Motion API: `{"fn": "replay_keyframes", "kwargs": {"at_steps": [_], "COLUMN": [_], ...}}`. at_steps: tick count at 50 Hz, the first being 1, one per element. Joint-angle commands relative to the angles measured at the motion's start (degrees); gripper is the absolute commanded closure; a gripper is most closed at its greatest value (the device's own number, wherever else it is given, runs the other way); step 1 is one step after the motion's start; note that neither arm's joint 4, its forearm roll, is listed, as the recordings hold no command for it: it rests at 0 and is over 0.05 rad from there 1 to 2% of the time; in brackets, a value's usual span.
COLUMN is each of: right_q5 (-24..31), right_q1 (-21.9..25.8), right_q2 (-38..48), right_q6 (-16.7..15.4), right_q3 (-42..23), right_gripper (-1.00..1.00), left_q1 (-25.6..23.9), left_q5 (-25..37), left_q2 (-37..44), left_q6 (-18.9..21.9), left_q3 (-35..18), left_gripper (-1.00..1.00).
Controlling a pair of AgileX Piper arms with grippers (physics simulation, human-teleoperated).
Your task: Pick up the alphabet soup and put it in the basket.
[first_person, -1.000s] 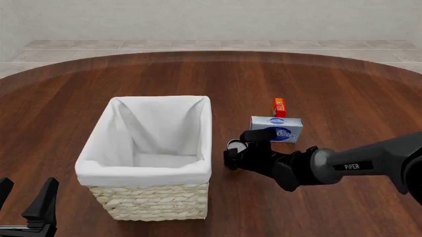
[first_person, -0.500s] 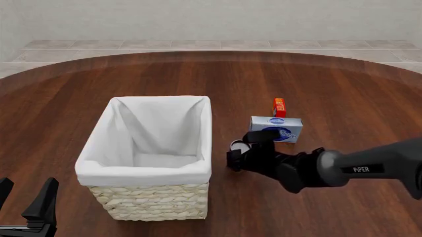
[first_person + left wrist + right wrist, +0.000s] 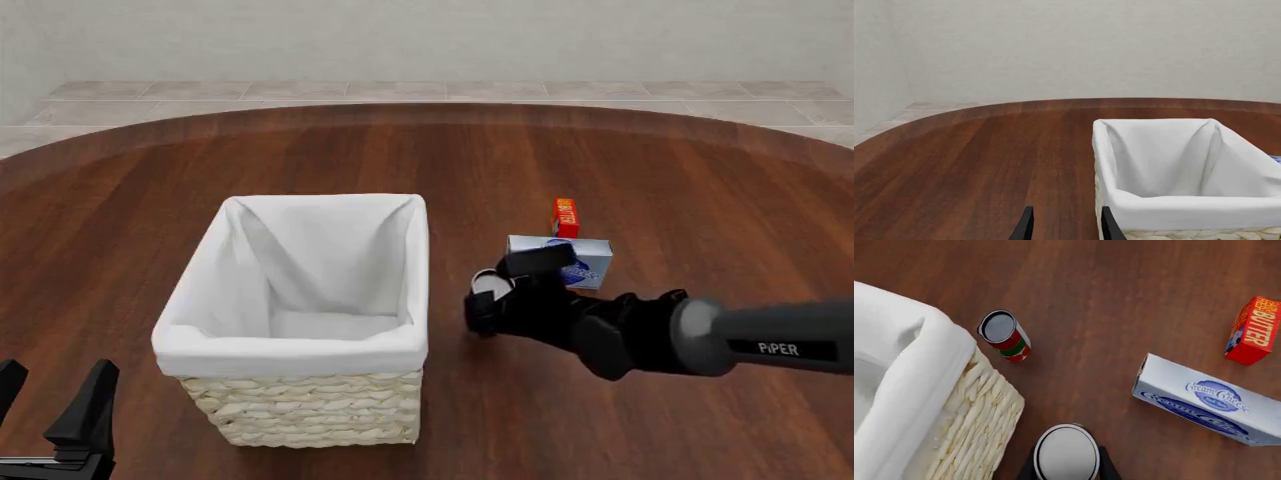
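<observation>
Silver-topped soup (image 3: 1067, 452) sits between the right hand's (image 3: 1067, 460) fingers beside the basket (image 3: 400, 350), apparently gripped. Lifting and dropping in remain; the left hand (image 3: 54, 420) idles, spread.

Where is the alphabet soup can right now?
Front view: the alphabet soup sits right of the basket, between the right hand's fingers, with the cream cheese box just beyond.

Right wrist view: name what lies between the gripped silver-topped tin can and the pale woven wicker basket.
Only bare dark wooden table; nothing else separates can and basket in that view.
</observation>
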Motion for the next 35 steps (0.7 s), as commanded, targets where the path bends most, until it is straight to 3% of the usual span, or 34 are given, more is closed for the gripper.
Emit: {"fn": "replay_keyframes", "kwargs": {"at_steps": [1, 35], "right_q5": [3.4, 12.4], "right_q1": [-0.2, -0.9], "right_q2": [-4.1, -16.1], "right_q6": [-1.2, -4.9], "right_q3": [-0.8, -2.5], "right_gripper": [1.0, 1.0], "left_q1": [0.0, 0.1], "left_q5": [0.0, 2.2], "left_q2": [0.0, 0.0], "left_q6": [0.0, 0.1], "left_q3": [0.0, -2.3], "left_gripper": [-1.0, -1.0]}}
